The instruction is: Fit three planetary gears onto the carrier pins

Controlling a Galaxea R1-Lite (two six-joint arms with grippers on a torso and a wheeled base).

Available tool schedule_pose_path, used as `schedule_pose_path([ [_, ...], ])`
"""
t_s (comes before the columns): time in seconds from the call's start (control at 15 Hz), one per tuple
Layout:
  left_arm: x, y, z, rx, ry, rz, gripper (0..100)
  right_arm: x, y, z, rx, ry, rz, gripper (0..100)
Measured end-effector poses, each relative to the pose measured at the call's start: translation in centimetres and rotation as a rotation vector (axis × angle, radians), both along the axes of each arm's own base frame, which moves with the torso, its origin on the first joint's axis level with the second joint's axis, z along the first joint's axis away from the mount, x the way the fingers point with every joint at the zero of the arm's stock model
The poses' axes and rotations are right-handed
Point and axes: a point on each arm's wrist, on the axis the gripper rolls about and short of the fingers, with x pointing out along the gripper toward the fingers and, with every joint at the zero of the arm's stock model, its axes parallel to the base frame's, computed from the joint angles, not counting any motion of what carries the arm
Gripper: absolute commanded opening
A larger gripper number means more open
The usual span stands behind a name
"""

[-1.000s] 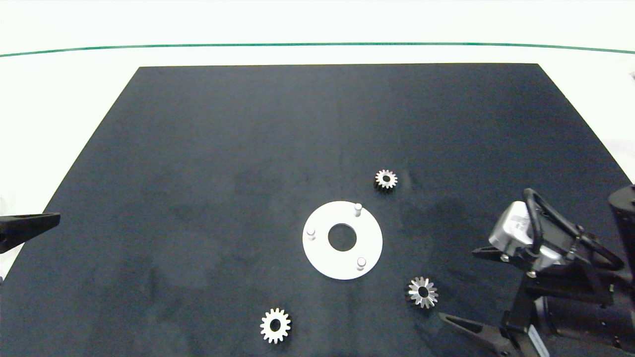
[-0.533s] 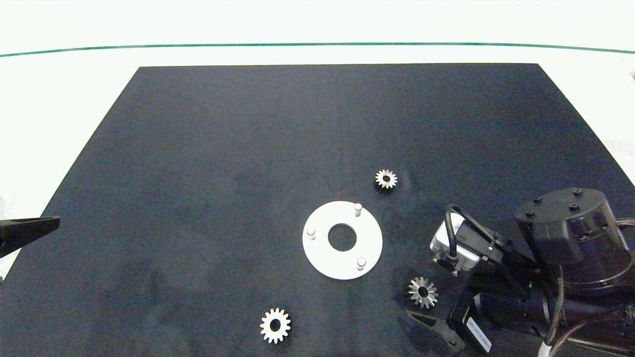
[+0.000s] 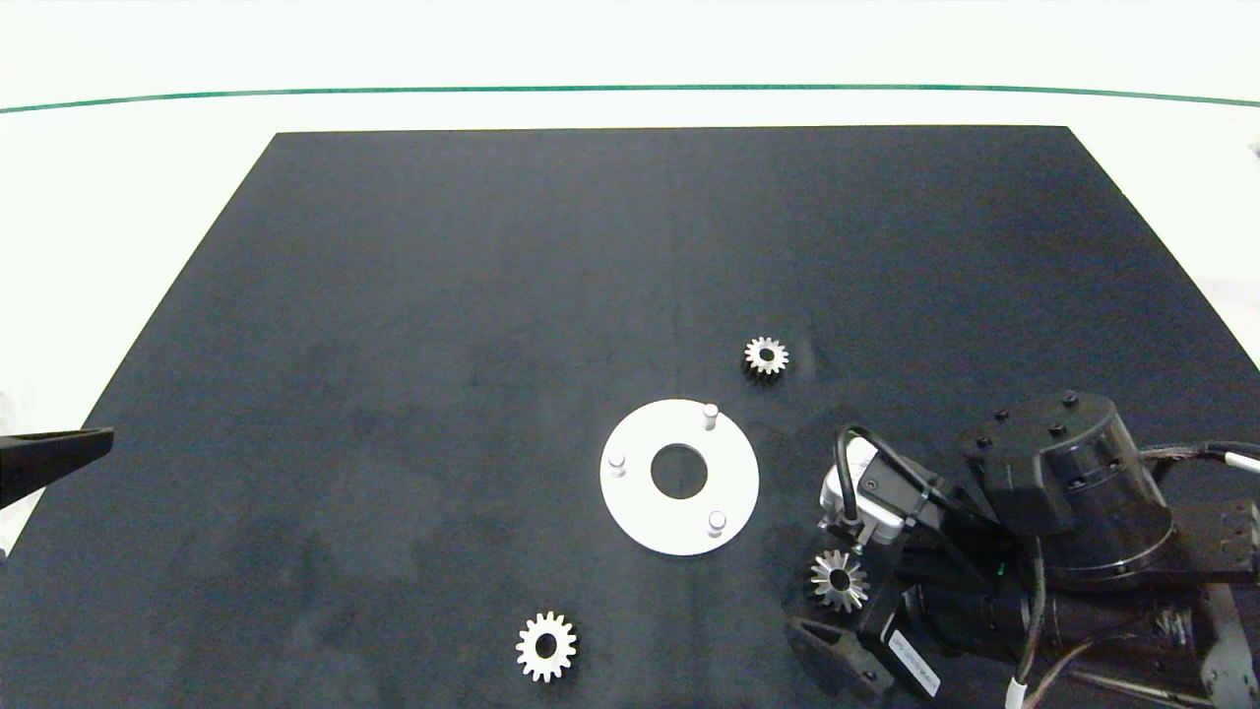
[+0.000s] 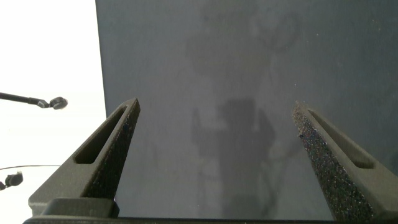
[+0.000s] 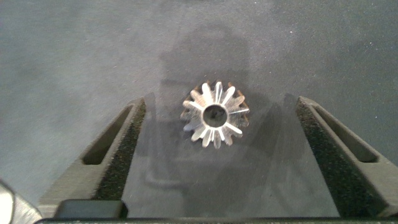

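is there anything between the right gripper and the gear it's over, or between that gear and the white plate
Nothing visible. The right gripper is open with the gear lying between its fingers on bare mat. Between that gear and the white plate there is only bare mat.

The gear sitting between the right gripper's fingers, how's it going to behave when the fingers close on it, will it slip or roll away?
The gear looks like solid metal, so probably rigid and heavy for its size. It lies flat on the black mat, so rolling seems unlikely. The open right gripper has foam-like pads that should grip the teeth, though the shiny surface might slide if pinched off-centre.
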Motion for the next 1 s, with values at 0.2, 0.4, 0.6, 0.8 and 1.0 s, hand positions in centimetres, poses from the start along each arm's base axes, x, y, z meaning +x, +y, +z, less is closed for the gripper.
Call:
schedule_pose_path([
  [0.2,-0.2,0.0,0.1,0.001,-0.006,0.000,100,0.0,0.3,-0.3,-0.007,0.009,0.008,85],
  [0.4,-0.4,-0.1,-0.1,0.000,0.008,-0.008,100,0.2,0.6,-0.8,-0.017,0.023,0.012,79],
  [0.6,-0.5,-0.2,-0.1,0.000,0.006,-0.016,100,0.4,0.9,-1.2,-0.018,0.025,0.013,73],
  [0.8,-0.6,-0.2,0.0,0.000,0.004,-0.016,100,0.5,0.9,-1.3,-0.023,0.028,0.011,67],
  [1.0,-0.6,-0.2,0.0,0.000,0.002,-0.016,100,0.5,0.9,-1.3,-0.028,0.026,0.006,61],
])
